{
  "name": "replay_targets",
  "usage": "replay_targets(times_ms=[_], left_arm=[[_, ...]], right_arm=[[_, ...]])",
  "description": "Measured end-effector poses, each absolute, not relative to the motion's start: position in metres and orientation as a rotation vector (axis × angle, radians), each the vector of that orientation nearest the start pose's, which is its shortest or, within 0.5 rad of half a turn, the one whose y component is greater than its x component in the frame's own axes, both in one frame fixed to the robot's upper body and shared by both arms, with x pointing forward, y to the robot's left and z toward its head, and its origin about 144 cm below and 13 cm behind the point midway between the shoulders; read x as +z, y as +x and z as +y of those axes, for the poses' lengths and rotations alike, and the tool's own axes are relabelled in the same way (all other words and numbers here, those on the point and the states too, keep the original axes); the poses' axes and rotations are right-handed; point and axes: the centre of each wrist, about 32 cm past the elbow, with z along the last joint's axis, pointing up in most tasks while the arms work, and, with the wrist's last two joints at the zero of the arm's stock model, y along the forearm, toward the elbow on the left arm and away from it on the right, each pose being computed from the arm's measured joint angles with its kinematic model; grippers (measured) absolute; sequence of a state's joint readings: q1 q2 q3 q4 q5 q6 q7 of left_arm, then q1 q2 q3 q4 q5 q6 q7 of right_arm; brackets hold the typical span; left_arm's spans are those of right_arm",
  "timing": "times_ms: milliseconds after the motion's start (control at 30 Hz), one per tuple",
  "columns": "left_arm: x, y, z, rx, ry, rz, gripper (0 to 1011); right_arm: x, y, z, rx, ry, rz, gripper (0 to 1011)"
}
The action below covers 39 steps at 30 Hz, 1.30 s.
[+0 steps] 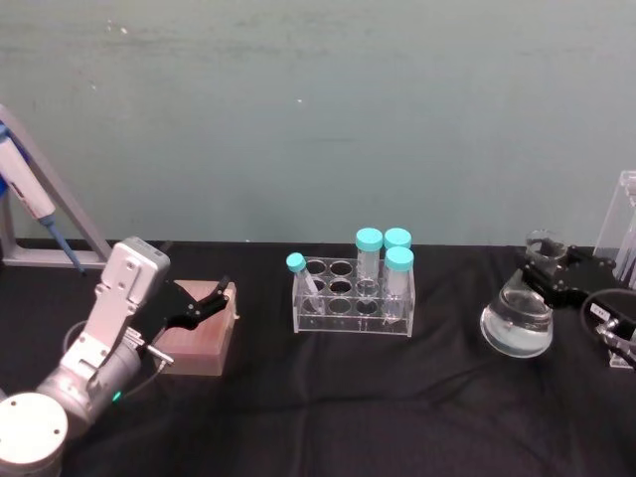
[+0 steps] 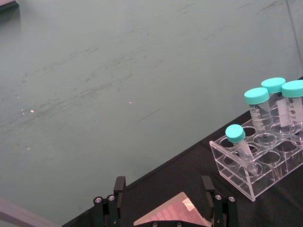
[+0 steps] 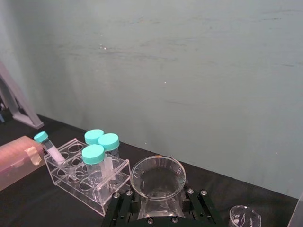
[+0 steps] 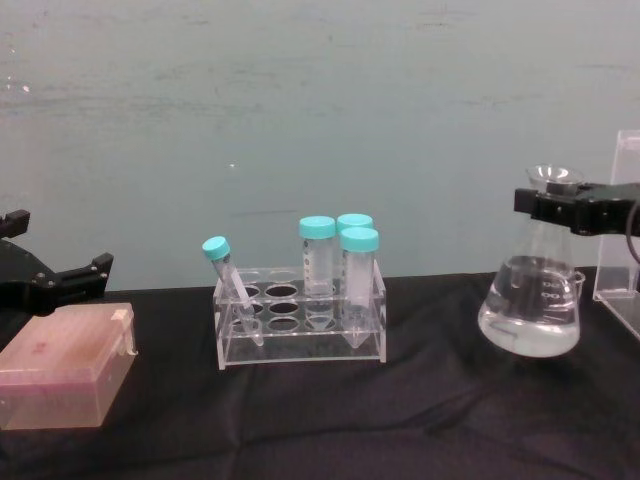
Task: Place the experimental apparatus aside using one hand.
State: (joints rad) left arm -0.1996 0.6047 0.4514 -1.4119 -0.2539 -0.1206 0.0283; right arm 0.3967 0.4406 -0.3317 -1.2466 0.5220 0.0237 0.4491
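the flask (image 1: 517, 320), part filled with clear liquid, is being gripped at its neck by the right claw (image 1: 553, 270) at the right of the head frame; in the chest view the black fingers (image 4: 575, 210) are seen clamped across the neck just under the flared mouth, at the right edge of the frame. whether the base is resting on the cloth or being held a little above it cannot be told. in the right wrist view the open mouth of the flask (image 3: 157, 178) is sitting between the claw's two sides at the bottom centre, with a small beaker (image 3: 244, 218) just beside it at the lower right.

the step in hand is judged to be the moving of the flask, so the task is thought to be only partly done: the beaker and the clear stand (image 1: 626, 224) at the far right edge are already lying to the side.

the left claw (image 1: 195, 304) is being held spread at the left of the head frame, over a pink box (image 1: 199, 340), gripping nothing.

the counter (image 1: 328, 417) is being covered by a black cloth. a clear tube rack (image 1: 353, 296) with teal-capped tubes is standing at its centre. behind, a plain grey-green wall (image 1: 318, 109) is closing off the room.
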Motion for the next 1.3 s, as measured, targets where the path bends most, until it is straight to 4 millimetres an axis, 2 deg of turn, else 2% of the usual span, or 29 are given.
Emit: replay_targets(times_ms=[400,767,1300], left_arm=[[1.14,0.489,0.31,1.248,0.305,-0.285,1000],[1.14,0.489,0.31,1.248,0.304,-0.285,1000],[1.14,0.489,0.31,1.248,0.304,-0.285,1000]], right_arm=[[1.184,0.534,-0.281,-1.108,-0.011,0.038,452],[1.189,0.519,-0.265,-1.194,-0.053,0.026,452],[1.189,0.517,-0.263,-1.316,-0.085,0.016,452]])
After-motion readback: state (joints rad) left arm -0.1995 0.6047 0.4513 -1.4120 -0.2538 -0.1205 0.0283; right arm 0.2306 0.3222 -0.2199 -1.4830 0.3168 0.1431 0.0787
